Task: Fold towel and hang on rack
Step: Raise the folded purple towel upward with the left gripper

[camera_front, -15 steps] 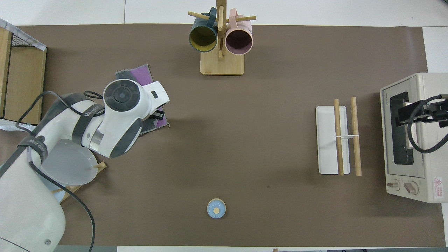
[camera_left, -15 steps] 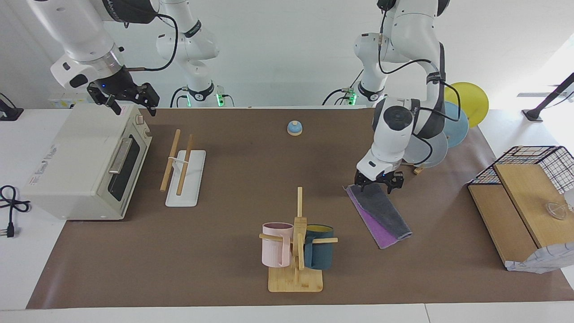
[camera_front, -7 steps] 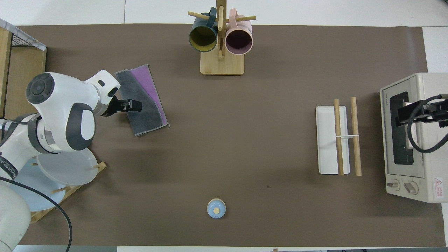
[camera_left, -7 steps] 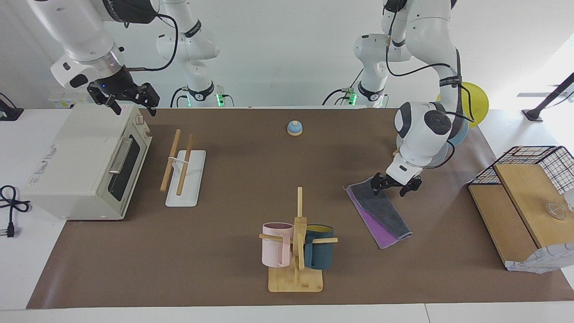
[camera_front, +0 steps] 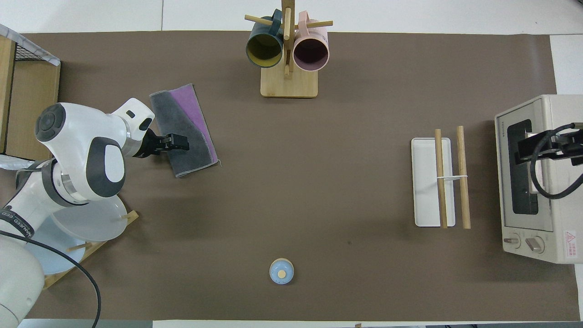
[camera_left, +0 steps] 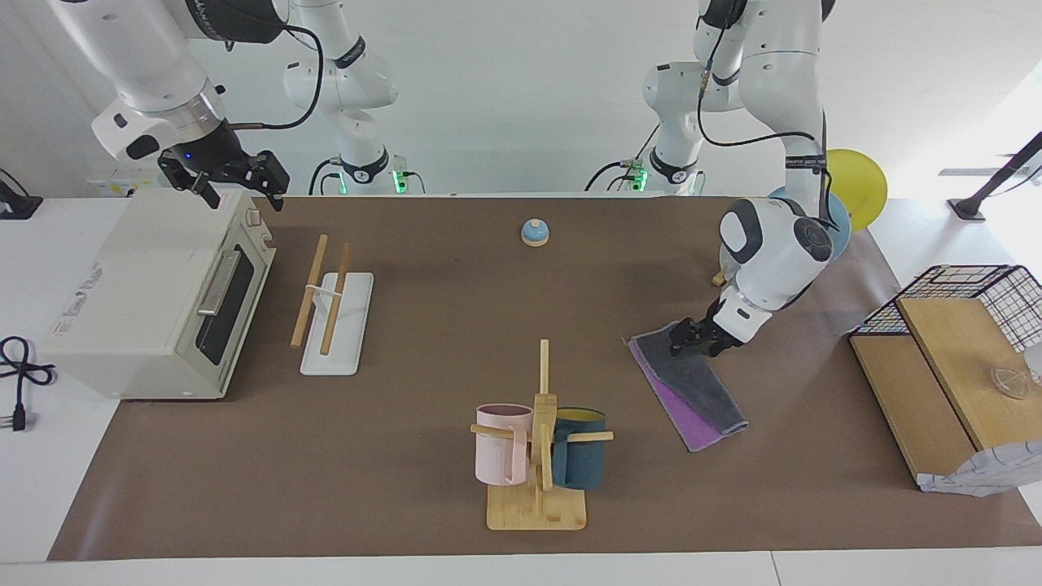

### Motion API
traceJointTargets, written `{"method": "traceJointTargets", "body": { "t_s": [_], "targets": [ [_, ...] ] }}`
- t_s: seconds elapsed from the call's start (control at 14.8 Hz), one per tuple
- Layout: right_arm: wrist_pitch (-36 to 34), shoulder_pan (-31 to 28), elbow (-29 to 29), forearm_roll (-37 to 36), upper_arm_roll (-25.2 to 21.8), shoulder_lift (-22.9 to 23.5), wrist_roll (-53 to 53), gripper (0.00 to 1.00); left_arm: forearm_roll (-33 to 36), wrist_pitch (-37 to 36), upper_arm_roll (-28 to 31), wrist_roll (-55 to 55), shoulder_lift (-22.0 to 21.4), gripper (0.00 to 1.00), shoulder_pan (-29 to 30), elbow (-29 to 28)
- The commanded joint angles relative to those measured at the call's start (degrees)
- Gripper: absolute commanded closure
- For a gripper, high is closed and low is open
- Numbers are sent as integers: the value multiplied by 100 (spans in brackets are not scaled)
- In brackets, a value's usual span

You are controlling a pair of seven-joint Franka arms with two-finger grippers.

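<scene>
So your towel [camera_left: 688, 389] is already folded into a long strip, grey face up with a purple band along one side, lying flat on the worktop [camera_left: 423, 325] toward the left arm's end, not far from the mug stand [camera_left: 539, 456]. Folding looks done to me; you're at the pickup step. Your left hand [camera_left: 690, 342] is down low at the strip's end nearer the robots, fingers spread, nothing pinched yet. Next you'd want to close on that edge through both layers so the fold doesn't fall open, then carry it to the rack [camera_left: 330, 305], which sits well apart by the toaster oven [camera_left: 155, 293]. Your right hand [camera_left: 232, 175] waits over that oven, spread too.
</scene>
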Motion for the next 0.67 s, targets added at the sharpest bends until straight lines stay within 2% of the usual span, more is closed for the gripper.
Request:
{"method": "traceJointTargets", "body": {
  "t_s": [0.0, 0.13, 0.4, 0.61],
  "targets": [
    [-36, -86, -59, 24, 37, -71, -104, 0, -155, 129, -29, 121, 12, 6, 18, -84],
    [-36, -86, -59, 24, 45, -71, -104, 0, -155, 121, -29, 130, 30, 16, 27, -93],
    [-36, -86, -59, 24, 45, -71, -104, 0, -155, 112, -20, 191, 21, 43, 53, -128],
    [-36, -86, -59, 24, 37, -71, -104, 0, -155, 85, -20, 279, 12, 47, 106, -224]
  ]
}}
